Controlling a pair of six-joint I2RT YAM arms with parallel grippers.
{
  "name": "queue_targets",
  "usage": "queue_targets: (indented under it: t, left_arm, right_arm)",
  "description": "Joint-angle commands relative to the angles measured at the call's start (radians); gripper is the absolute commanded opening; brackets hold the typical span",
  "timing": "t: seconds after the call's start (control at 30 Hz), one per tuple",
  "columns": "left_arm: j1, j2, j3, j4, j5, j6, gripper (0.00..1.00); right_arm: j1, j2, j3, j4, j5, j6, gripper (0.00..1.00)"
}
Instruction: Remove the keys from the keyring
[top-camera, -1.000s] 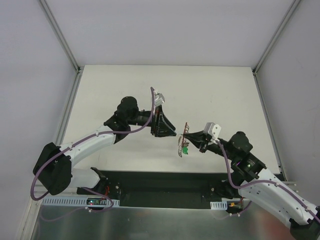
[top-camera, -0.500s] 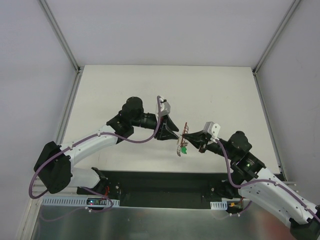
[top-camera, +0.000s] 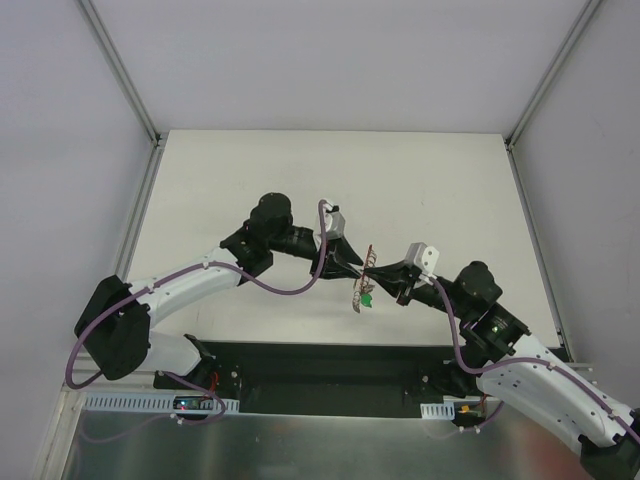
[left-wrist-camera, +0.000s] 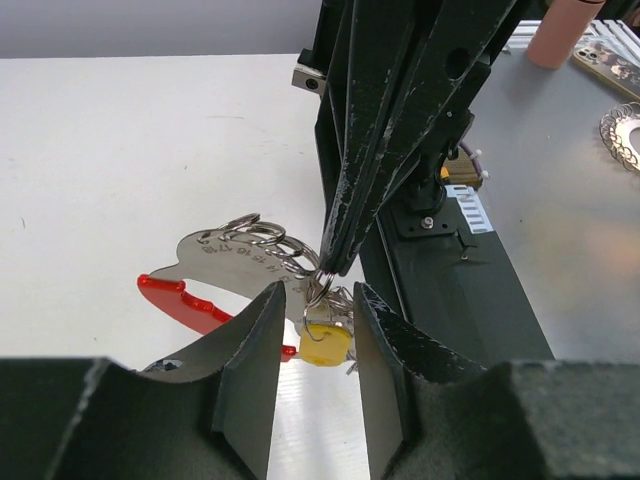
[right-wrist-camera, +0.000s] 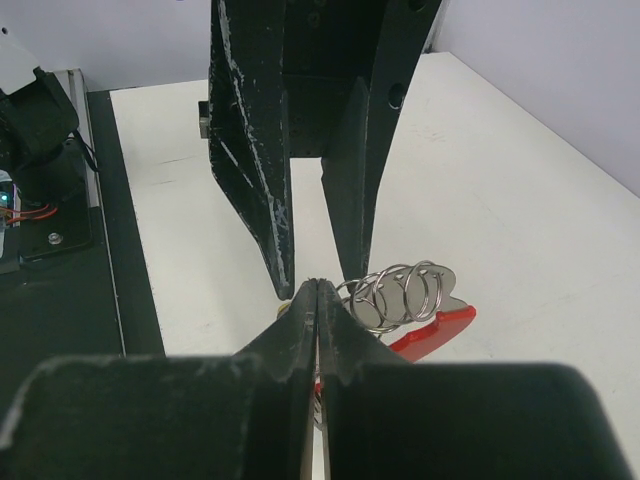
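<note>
My right gripper (top-camera: 381, 279) is shut on the keyring (left-wrist-camera: 319, 287) and holds the bunch of keys (top-camera: 366, 284) in the air above the table. A yellow key head (left-wrist-camera: 325, 343), a red key (left-wrist-camera: 185, 297), a silvery tag (left-wrist-camera: 232, 264) and several wire rings (right-wrist-camera: 400, 292) hang from it. A green key head (top-camera: 368, 297) shows from above. My left gripper (left-wrist-camera: 318, 300) is open, one finger on each side of the yellow key head, not touching it. The right gripper (right-wrist-camera: 316, 286) faces the left gripper's fingers (right-wrist-camera: 256, 150).
The white table (top-camera: 250, 180) has metal rails along its left and right edges. A black base strip (top-camera: 320, 365) runs along the near edge. A pink cylinder (left-wrist-camera: 562, 30) and a phone (left-wrist-camera: 612, 68) lie on the grey surface beyond it.
My left gripper has moved right to the hanging keys, and its open jaws now straddle the yellow key head. The right gripper has barely moved and still holds the bunch.
</note>
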Motion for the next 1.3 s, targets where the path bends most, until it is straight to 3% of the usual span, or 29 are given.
queue_targets:
  t: [0.0,0.3,0.43,0.53,0.57,0.7,0.87,1.03,1.27]
  left_arm:
    - [-0.023,0.0,0.008,0.057,0.037,0.056,0.31]
    - [-0.026,0.007,-0.002,0.051,0.037,0.069,0.2]
    - [-0.027,-0.002,-0.004,0.022,0.026,0.085,0.0]
    - [-0.027,-0.013,0.022,-0.059,-0.018,0.099,0.0]
    - [-0.027,-0.016,0.03,-0.125,-0.04,0.114,0.0]
    - [-0.035,-0.054,0.062,-0.286,-0.187,0.169,0.0]
    - [-0.056,-0.069,0.181,-0.531,-0.356,0.249,0.0]
    - [-0.056,-0.062,0.322,-0.808,-0.443,0.296,0.0]
    - [-0.056,0.033,0.49,-1.165,-0.523,0.306,0.0]
  right_arm:
    - [0.001,-0.003,0.037,0.096,-0.029,0.014,0.01]
    - [0.002,-0.004,0.037,0.096,-0.027,0.018,0.01]
    - [0.001,-0.001,0.037,0.096,-0.026,0.022,0.01]
    - [0.002,-0.009,0.044,0.079,0.017,0.028,0.01]
    - [0.002,-0.012,0.054,0.057,0.042,0.029,0.01]
    - [0.002,-0.006,0.134,-0.165,0.157,-0.001,0.2]
    - [0.002,0.025,0.179,-0.268,0.185,-0.029,0.36]
    - [0.002,0.078,0.134,-0.202,0.165,-0.038,0.41]
    - [0.002,0.19,0.084,0.017,0.129,-0.015,0.43]
